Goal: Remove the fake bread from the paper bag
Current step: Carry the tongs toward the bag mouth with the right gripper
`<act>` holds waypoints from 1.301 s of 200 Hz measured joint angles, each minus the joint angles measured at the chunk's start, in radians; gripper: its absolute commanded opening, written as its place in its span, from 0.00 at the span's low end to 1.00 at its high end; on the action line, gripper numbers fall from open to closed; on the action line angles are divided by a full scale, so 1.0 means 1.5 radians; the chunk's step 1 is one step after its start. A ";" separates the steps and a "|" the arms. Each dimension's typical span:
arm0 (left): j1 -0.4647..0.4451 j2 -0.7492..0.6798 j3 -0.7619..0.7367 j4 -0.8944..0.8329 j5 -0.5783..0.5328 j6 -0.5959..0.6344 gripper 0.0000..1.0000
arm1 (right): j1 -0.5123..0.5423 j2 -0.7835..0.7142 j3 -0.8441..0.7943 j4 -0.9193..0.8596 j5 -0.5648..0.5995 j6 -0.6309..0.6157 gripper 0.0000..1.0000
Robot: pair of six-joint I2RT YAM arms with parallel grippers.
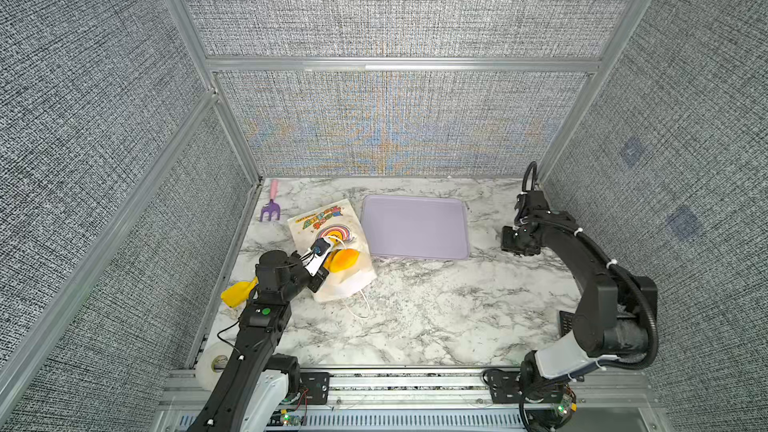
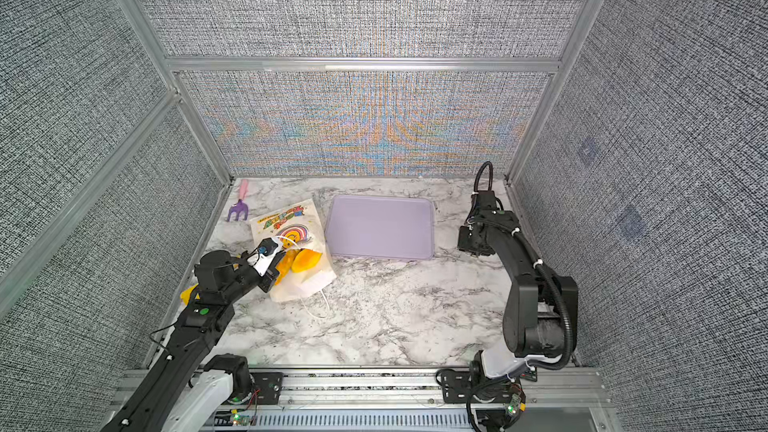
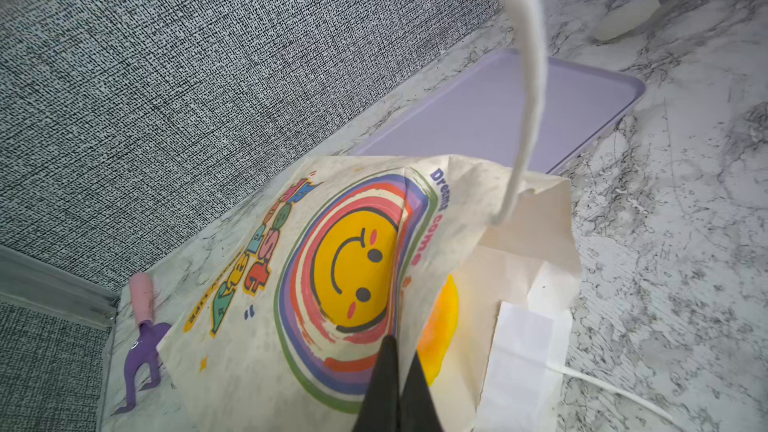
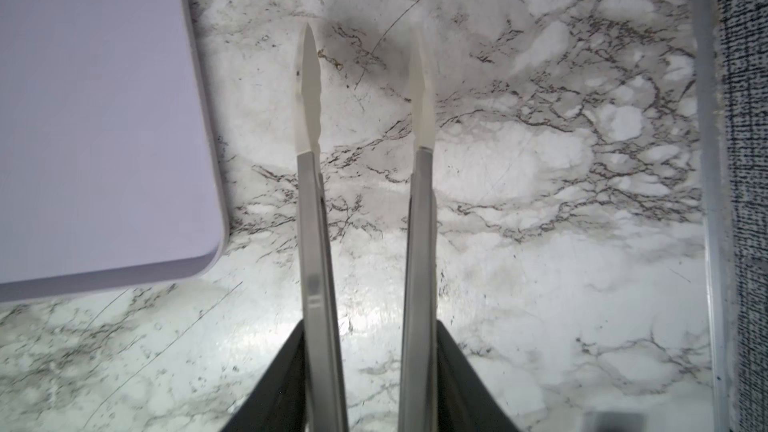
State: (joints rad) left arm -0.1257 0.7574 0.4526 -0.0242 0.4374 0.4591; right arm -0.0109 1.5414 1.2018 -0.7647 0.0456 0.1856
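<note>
The paper bag lies flat on the marble table, its mouth toward the front. My left gripper is shut on the upper printed panel at the mouth and holds it lifted. Inside the opening shows glossy orange fake bread; how many pieces there are is hidden. My right gripper hovers right of the tray, shut on metal tongs. The tongs' white tips stand apart over bare marble with nothing between them.
An empty lilac tray lies right of the bag. A purple toy rake sits in the back-left corner. A yellow toy shovel lies under my left arm. A tape roll stands front left.
</note>
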 measured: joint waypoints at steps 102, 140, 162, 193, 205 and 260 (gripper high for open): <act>-0.002 0.008 0.002 0.012 0.007 -0.012 0.00 | 0.006 -0.123 0.001 -0.075 -0.118 0.017 0.41; -0.003 0.027 0.033 0.008 0.001 -0.008 0.00 | 0.091 -0.230 -0.084 -0.050 -0.231 0.080 0.40; -0.007 0.030 0.040 -0.004 -0.008 0.007 0.00 | 0.194 -0.312 -0.150 -0.007 -0.274 0.161 0.40; -0.029 0.030 0.040 -0.023 -0.037 0.038 0.00 | 0.330 -0.402 -0.219 0.051 -0.285 0.282 0.40; -0.040 0.030 0.040 -0.035 -0.053 0.052 0.00 | 0.379 -0.423 -0.237 0.071 -0.277 0.323 0.40; -0.082 0.004 0.039 -0.094 -0.135 0.097 0.00 | 0.649 -0.407 -0.335 0.241 -0.216 0.508 0.41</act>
State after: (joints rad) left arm -0.2493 0.7635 0.5110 -0.1658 0.2356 0.6048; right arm 0.9630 0.9306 0.6991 -0.4030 -0.2779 0.9470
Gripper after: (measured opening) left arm 0.057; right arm 0.405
